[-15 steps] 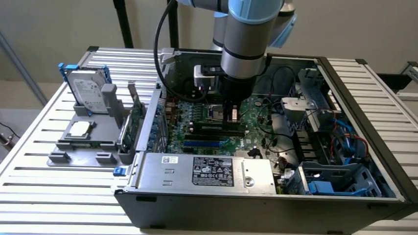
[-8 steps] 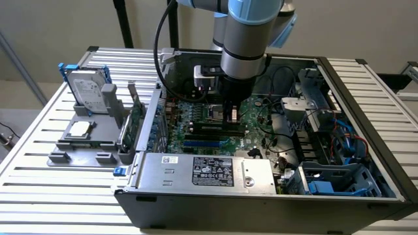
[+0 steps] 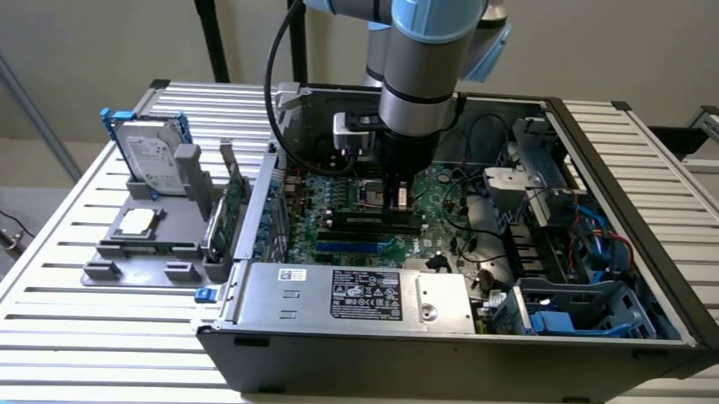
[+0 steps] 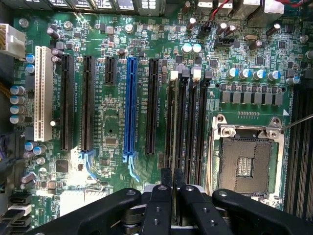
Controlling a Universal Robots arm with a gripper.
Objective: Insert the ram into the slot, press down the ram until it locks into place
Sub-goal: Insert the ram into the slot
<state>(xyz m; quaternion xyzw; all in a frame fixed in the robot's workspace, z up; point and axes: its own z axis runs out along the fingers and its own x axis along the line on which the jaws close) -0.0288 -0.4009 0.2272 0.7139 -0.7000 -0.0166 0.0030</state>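
Observation:
My gripper (image 3: 396, 200) reaches straight down into the open computer case (image 3: 450, 341), over the bank of black slots (image 3: 369, 222) on the motherboard. In the wrist view its two fingers (image 4: 166, 177) stand close together, shut on the ram (image 4: 174, 122). The ram is seen edge-on as a thin pale line. It runs along the black slot (image 4: 169, 117) at the edge of the group of parallel slots, on the blue socket's side. The neighbouring slots (image 4: 190, 122) hold nothing. How deep the ram sits in its slot I cannot tell.
A blue socket (image 4: 130, 107), black card sockets (image 4: 88, 103) and a white one (image 4: 43, 93) lie beside the slots, and the processor socket (image 4: 244, 164) on the other side. The power supply (image 3: 348, 295), drive cage (image 3: 573, 307) and cables crowd the case. A hard drive (image 3: 151, 160) and green card (image 3: 236, 206) stand outside.

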